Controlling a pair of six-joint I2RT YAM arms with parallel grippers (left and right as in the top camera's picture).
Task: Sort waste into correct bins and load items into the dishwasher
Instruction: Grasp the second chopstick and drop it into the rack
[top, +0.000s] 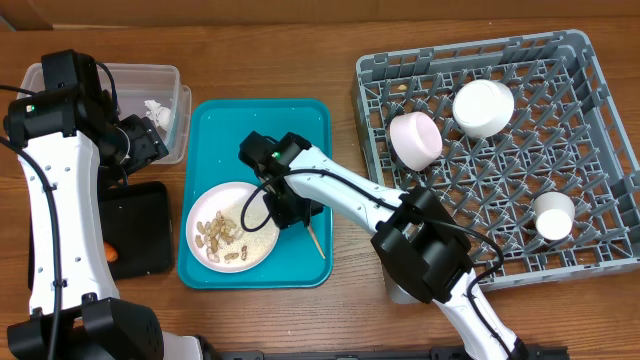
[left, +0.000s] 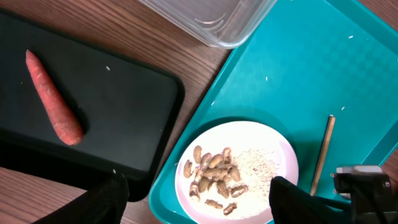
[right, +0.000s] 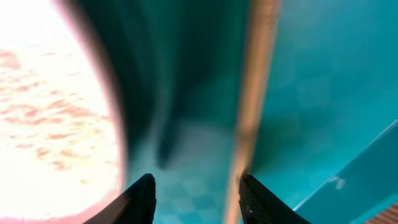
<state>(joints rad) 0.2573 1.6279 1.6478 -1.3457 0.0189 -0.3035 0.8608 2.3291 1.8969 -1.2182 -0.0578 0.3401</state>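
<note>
A white plate (top: 232, 228) with peanut shells (top: 218, 236) and rice crumbs lies on the teal tray (top: 300, 125). One wooden chopstick (top: 316, 241) lies beside it. My right gripper (top: 285, 210) is open and low over the tray. In the right wrist view (right: 199, 194) the blurred chopstick (right: 252, 106) lies between its fingers, by the right finger. My left gripper (top: 150, 142) is open and empty (left: 199, 208), held high near the clear tub. The carrot (left: 53, 99) lies in the black tray (left: 130, 106). The tissue (top: 160, 112) is in the clear tub (top: 150, 80). No red wrapper shows.
The grey dish rack (top: 600, 120) at the right holds two white bowls (top: 415, 138) and a pink one, (top: 483, 107), (top: 553, 215). The clear tub's corner (left: 211, 22) and my right gripper (left: 360, 183) show in the left wrist view. The black tray (top: 145, 235) is left of the teal tray.
</note>
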